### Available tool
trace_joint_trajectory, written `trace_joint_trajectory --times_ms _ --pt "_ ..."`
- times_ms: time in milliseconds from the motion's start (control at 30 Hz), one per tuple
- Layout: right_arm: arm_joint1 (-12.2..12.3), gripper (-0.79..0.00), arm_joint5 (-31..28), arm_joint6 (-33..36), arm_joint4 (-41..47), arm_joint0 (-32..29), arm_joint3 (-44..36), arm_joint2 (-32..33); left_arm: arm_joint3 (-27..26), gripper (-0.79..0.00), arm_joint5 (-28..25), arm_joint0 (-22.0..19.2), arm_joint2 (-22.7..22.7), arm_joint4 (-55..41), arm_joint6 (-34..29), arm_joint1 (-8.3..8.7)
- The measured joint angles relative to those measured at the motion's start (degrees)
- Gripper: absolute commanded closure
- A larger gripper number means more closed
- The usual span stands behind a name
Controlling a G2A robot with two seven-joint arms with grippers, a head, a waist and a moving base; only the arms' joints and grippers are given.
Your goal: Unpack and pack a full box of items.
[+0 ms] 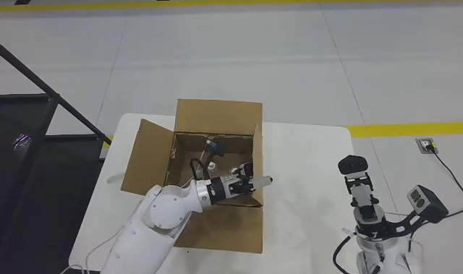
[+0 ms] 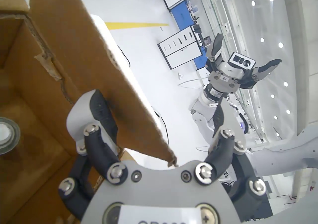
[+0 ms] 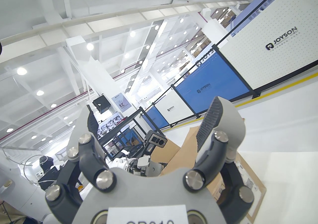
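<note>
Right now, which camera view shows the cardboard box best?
The top view: almost the whole cardboard box is seen from above, flaps open, on the table. The left wrist view gives one wall and an inner corner; the right wrist view, a flap and part of a side.

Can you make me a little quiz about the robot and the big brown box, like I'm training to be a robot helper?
1. True or false: the left gripper is shut on a red ball.
2. What stands between the left gripper's open fingers? A) a side flap of the open brown cardboard box on the white table; B) a green cup; C) a spoon.
3. Fill in: the right gripper, held apart from the box, is ____.
Key: 1 false; 2 A; 3 open.
</note>
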Motion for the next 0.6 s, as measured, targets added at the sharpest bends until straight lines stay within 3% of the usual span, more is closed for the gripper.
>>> trace_joint_trajectory --times_ms 600 --pt "0.4 -0.785 0.5 -6.4 -2.1 -7.0 -2.0 4.1 14.4 -0.785 0.6 -9.0 12.2 0.4 5.6 -4.91"
